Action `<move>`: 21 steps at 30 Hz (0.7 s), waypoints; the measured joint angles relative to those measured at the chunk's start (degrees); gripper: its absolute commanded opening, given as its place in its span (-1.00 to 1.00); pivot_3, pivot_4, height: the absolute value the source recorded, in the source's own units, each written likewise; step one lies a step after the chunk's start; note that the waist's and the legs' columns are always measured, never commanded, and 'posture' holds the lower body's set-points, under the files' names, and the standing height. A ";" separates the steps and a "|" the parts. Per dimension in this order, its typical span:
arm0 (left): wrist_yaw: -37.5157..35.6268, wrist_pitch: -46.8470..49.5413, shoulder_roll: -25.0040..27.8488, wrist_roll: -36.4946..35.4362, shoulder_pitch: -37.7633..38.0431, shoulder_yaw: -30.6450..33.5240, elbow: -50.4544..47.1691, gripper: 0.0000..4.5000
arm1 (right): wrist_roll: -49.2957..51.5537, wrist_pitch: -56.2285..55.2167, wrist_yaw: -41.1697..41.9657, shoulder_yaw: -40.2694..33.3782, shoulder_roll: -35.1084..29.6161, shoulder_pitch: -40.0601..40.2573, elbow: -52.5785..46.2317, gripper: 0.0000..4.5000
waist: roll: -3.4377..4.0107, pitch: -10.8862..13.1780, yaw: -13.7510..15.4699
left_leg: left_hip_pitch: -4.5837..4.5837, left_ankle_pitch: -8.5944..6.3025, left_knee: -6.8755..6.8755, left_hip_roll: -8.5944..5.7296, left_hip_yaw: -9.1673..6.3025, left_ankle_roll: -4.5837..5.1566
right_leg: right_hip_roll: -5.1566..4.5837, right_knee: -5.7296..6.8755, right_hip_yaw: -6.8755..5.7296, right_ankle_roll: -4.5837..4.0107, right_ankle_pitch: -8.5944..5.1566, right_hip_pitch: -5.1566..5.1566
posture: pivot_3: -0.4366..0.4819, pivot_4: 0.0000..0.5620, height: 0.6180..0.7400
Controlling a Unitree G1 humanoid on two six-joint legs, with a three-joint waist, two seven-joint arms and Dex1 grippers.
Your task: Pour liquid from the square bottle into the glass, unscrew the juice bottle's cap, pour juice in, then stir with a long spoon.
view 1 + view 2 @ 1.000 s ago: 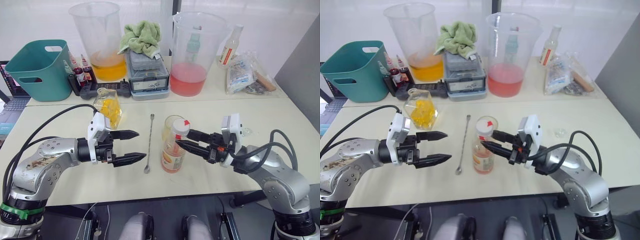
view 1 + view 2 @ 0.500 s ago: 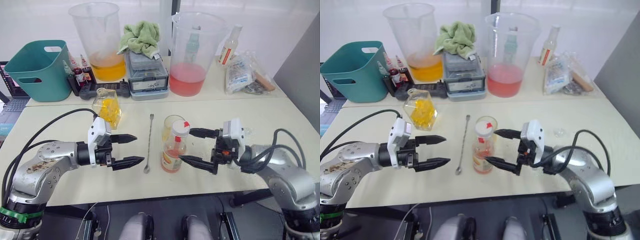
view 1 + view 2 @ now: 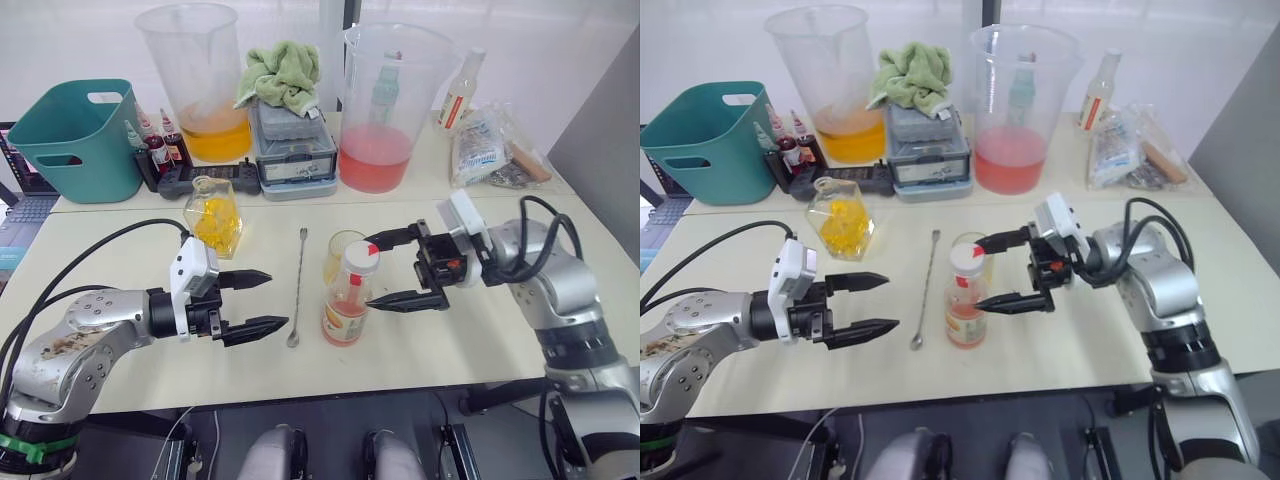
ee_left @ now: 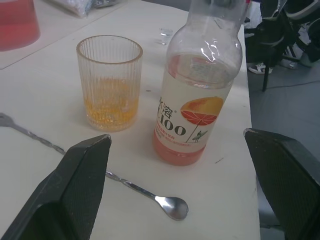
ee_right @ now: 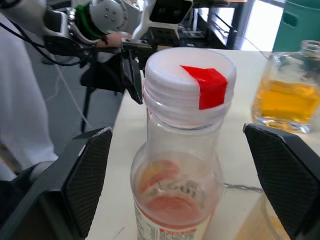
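The juice bottle [image 3: 346, 305] stands near the table's front, with a white cap [image 5: 189, 82] marked by red tape on it and a little pink liquid inside. Just behind it is the ribbed glass [image 4: 109, 82], holding a little yellow liquid. The long spoon [image 3: 298, 285] lies left of them. The square bottle [image 3: 213, 215] stands further left and back. My right gripper [image 3: 370, 274] is open, coming in from the right at cap height, one finger on each side of the bottle's top, not touching. My left gripper [image 3: 277, 298] is open and empty, left of the spoon.
Along the back stand a teal basket [image 3: 75, 135], dark-red dropper bottles [image 3: 155, 145], two big jugs [image 3: 200, 75] [image 3: 385, 95], a grey box [image 3: 293, 145] with a green cloth [image 3: 285, 70], a slim bottle [image 3: 460, 90] and plastic bags [image 3: 490, 145]. A small clear piece [image 4: 164, 34] lies right of the glass.
My right gripper has opened wide. It stayed at the juice bottle's top, rising only slightly. The left arm has barely shifted.
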 measured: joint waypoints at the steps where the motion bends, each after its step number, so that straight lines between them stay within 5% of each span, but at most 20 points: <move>1: 0.32 0.19 0.24 -0.12 0.69 0.37 -0.67 1.00 | -0.53 -0.70 0.89 0.45 0.48 -0.67 0.98 0.98 | 0.00 0.00 -0.01 | 0.00 -0.04 0.00 -0.01 0.00 -0.08 | -0.01 0.01 0.00 0.00 0.00 -0.01 | -0.05 -0.47 1.00; 7: 1.88 0.90 0.35 -2.11 4.55 2.92 -4.37 1.00 | -1.55 -1.64 2.75 1.18 3.87 -3.37 5.37 0.98 | 0.01 0.00 -0.06 | 0.00 -0.13 0.00 -0.01 -0.05 -0.27 | 0.00 0.04 -0.02 -0.01 0.00 -0.02 | -0.05 -0.47 1.00; 15: 2.00 0.46 0.39 -2.45 7.17 4.41 -4.77 1.00 | -3.93 -5.20 3.36 2.52 4.94 -3.22 7.24 -0.28 | 0.01 0.00 -0.10 | 0.00 -0.17 0.00 -0.01 -0.03 -0.41 | 0.05 0.03 -0.04 -0.01 0.00 -0.02 | -0.05 -0.47 1.00; 21: 0.54 -1.72 0.34 -2.20 5.86 3.48 -3.21 1.00 | -2.64 -1.26 1.91 1.39 1.80 0.31 -0.14 -0.42 | 0.02 0.01 0.22 | 0.00 -0.20 -0.01 -0.03 -0.08 -0.45 | 0.01 0.02 -0.07 -0.01 0.00 -0.02 | -0.05 -0.47 1.00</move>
